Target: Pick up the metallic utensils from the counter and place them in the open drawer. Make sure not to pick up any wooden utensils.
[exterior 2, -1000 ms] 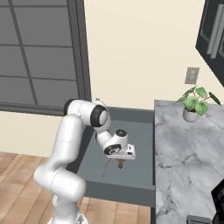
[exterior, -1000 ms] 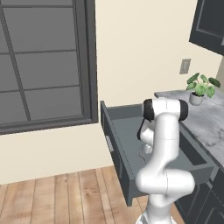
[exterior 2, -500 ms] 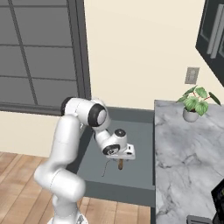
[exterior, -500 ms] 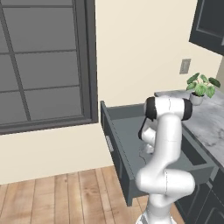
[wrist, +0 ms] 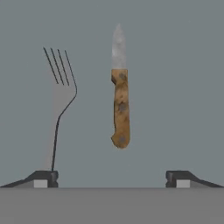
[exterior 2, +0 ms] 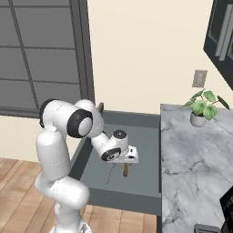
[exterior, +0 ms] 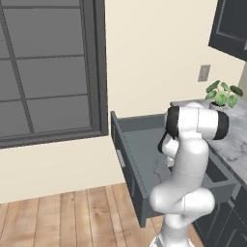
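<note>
My gripper (wrist: pixel 112 179) is open, its fingertips (wrist: pixel 43 177) far apart, and it hangs over the floor of the open drawer (exterior 2: pixel 136 120). Between the fingers, touching neither, a knife (wrist: pixel 120 94) with a grey blade and a brown speckled handle lies on the drawer floor. A thin-handled grey fork (wrist: pixel 60 94) lies parallel to it on the left. From the right base, the gripper (exterior 2: pixel 126 160) points down at the knife (exterior 2: pixel 125 170), with the fork (exterior 2: pixel 109 174) beside it. The arm hides the hand in the left base view, where the drawer (exterior: pixel 126 161) stands pulled out. The wooden spoon is out of view.
The marble counter (exterior 2: pixel 195 159) runs along the drawer's right side, with a potted plant (exterior 2: pixel 200 107) at its back and a dark object (exterior 2: pixel 227 205) at the near right corner. A dark window frame and wood floor lie to the left.
The gripper stays almost where it was over the drawer floor. The knife and fork have not visibly moved.
</note>
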